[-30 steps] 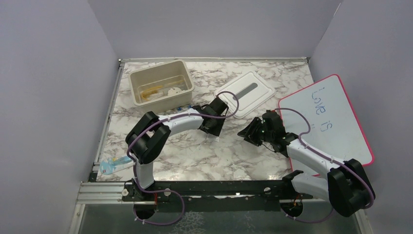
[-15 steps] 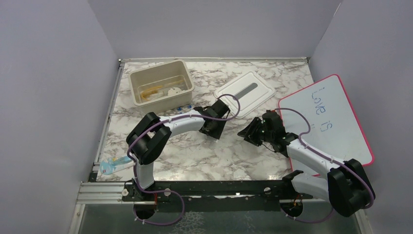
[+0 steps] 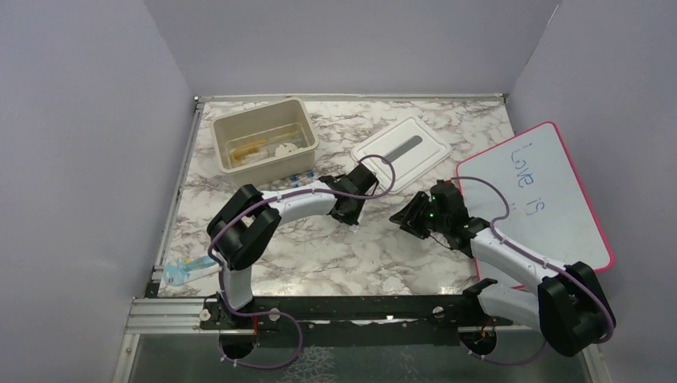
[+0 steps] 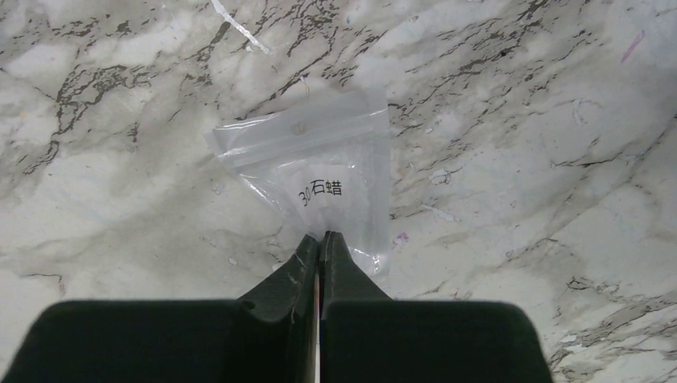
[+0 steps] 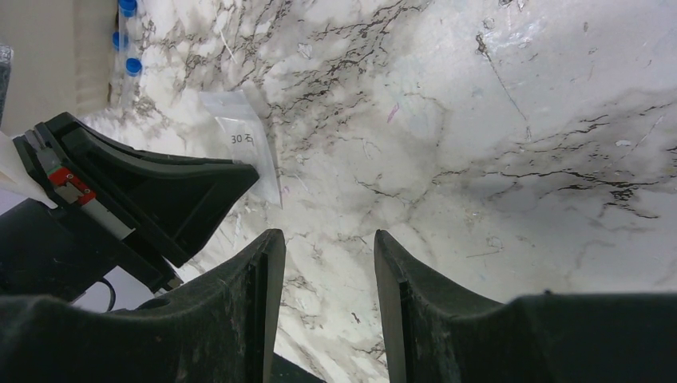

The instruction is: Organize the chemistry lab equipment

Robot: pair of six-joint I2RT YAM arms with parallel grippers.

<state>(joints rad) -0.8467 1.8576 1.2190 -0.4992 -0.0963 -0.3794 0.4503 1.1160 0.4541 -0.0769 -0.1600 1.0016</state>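
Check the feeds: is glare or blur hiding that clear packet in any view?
Left wrist: sharp and evenly lit, no glare; the clear packet and its black print read well, pinched at its near edge by the left gripper. Right wrist: in focus, but the packet is small, pale against the marble table and partly hidden. Top external: it cannot be made out.

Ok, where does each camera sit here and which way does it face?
Top external: fixed above and behind the arms, looking down on the marble table; the left arm and right arm show whole.
Left wrist: on the left arm, looking down past its own shut jaws at the clear labelled bag they pinch.
Right wrist: on the right arm, looking across the table past its open jaws at the left jaws.
Shared: both wrist views show that bag.
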